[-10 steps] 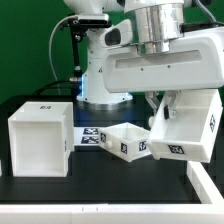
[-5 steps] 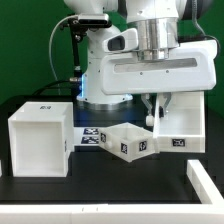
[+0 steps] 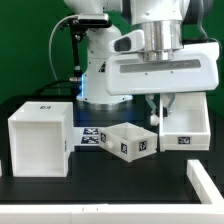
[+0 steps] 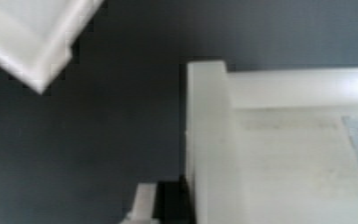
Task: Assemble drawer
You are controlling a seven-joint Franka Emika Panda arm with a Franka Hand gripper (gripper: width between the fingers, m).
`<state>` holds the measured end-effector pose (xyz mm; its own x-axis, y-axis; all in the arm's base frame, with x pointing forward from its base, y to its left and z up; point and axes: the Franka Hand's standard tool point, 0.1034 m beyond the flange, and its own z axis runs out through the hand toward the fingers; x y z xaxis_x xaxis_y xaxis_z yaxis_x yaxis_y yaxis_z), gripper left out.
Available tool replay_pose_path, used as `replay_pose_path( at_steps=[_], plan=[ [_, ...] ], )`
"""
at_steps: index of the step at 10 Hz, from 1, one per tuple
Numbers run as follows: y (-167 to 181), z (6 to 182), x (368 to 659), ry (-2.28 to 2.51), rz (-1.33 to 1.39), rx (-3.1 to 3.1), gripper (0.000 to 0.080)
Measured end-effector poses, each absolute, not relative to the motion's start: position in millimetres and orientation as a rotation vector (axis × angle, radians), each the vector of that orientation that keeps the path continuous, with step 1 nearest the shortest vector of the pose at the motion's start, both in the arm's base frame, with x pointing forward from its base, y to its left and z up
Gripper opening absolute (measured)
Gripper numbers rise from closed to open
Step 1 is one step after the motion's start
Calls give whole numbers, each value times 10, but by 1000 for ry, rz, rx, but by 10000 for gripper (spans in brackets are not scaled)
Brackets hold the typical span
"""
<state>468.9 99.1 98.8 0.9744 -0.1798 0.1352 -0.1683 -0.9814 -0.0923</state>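
Observation:
The cube-like white casing (image 3: pixel 40 138) stands on the black table at the exterior view's left, tag on top. A small white open tray (image 3: pixel 128 142) with tags lies in the middle. My gripper (image 3: pixel 165 108) is shut on the wall of a larger white drawer tray (image 3: pixel 186 126), held level at the exterior view's right, low over the table. In the wrist view this tray (image 4: pixel 282 140) fills one side, with one finger (image 4: pixel 151 203) pressed beside its wall; the other finger is hidden. A white corner (image 4: pixel 34 40) shows in the wrist view; I cannot tell what it belongs to.
The marker board (image 3: pixel 90 135) lies flat between the casing and the small tray. A white raised rail (image 3: pixel 205 185) runs along the front right of the table. The arm's base (image 3: pixel 100 85) stands behind.
The held drawer tray has turned from tilted to level and moved down with the gripper. The casing and small tray have not moved.

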Motion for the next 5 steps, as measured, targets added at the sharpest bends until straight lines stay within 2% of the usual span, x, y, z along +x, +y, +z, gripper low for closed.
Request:
replay_pose_path(
  at_steps=[2,5],
  plan=[
    [1117,885,4445,228,-271,-3045,38],
    [1108,873,4456,213,-260,-3049,38]
  ],
)
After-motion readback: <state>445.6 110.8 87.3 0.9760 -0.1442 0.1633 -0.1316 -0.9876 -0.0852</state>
